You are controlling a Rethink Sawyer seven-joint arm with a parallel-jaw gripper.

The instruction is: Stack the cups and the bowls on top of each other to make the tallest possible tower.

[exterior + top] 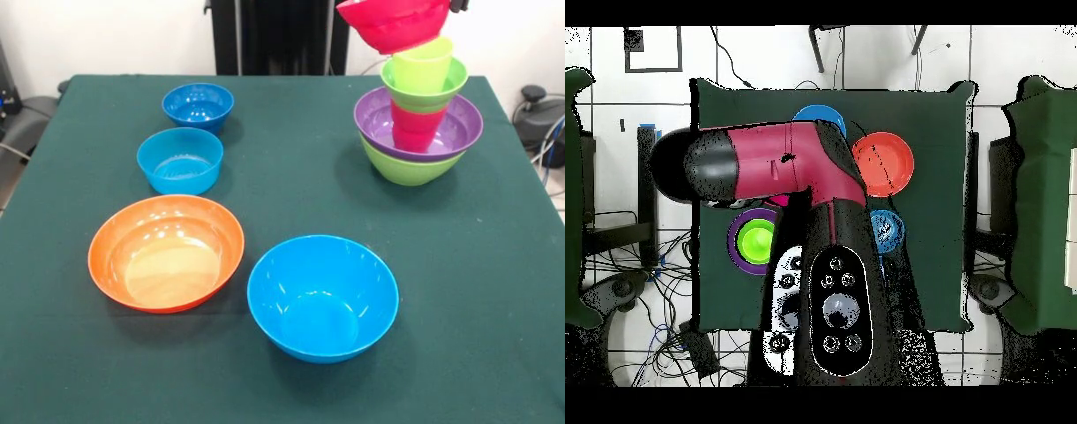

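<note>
From the front, the pink-red bowl (394, 22) hangs tilted just above the tower (419, 124) at the far right: green bowl, purple bowl, red cup, small green bowl, green cup (423, 64) on top. Whatever carries it is out of frame, so I cannot tell its grip. I'd level it and centre it over that cup first.

From overhead, the arm (780, 165) hides the middle of the table; the tower's purple rim (737, 245) peeks out.

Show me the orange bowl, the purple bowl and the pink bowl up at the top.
orange bowl (166, 253), front view, on its inner floor.
purple bowl (459, 128), front view, on its inner wall at the right.
pink bowl (395, 21), front view, on its outer wall.
</note>
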